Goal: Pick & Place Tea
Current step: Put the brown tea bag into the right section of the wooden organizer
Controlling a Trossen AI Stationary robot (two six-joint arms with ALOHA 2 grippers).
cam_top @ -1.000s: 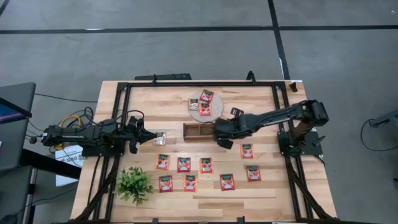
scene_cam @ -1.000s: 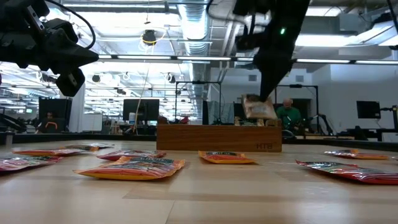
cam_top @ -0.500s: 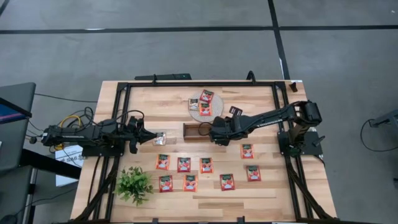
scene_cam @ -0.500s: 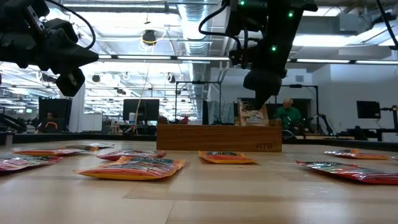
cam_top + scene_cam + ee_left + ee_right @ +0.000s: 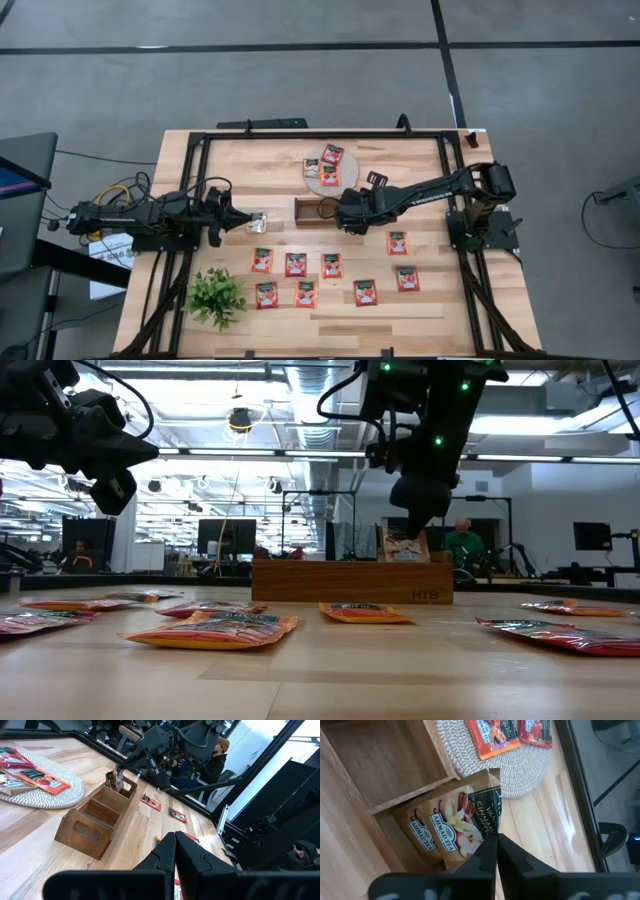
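Observation:
My right gripper [image 5: 343, 212] is over the right compartment of the brown wooden tray [image 5: 310, 211], shut on a pale sachet with a dark green top [image 5: 465, 820]. The sachet stands in that compartment and sticks up above the tray's wall in the low view [image 5: 404, 546]. Several red-orange sachets [image 5: 331, 265] lie flat on the near half of the table. Three more lie on the round woven mat [image 5: 318, 186]. A silvery sachet [image 5: 258, 224] lies flat just right of my left gripper [image 5: 238, 215], which is shut, empty and held above the table [image 5: 175, 839]. My right gripper pinches the sachet between its two fingers at its upper edge, beside the dark green top [image 5: 487, 827]. The fingers come from above, pointing down [image 5: 412, 520]. The sachet hangs roughly upright, its lower part inside the tray's right compartment behind the wall.
A small green plant [image 5: 215, 297] stands at the near left corner. The tray's other two compartments [image 5: 385, 765] lie left of the held sachet. The mat sits just beyond the tray's far side. A black frame runs around the table's edges. A person sits in the room beyond.
My right gripper has gone toward the table's left edge and down over the tray. The sachet, tilted and higher above the tray's right end before, now stands more upright and lower in the right compartment.

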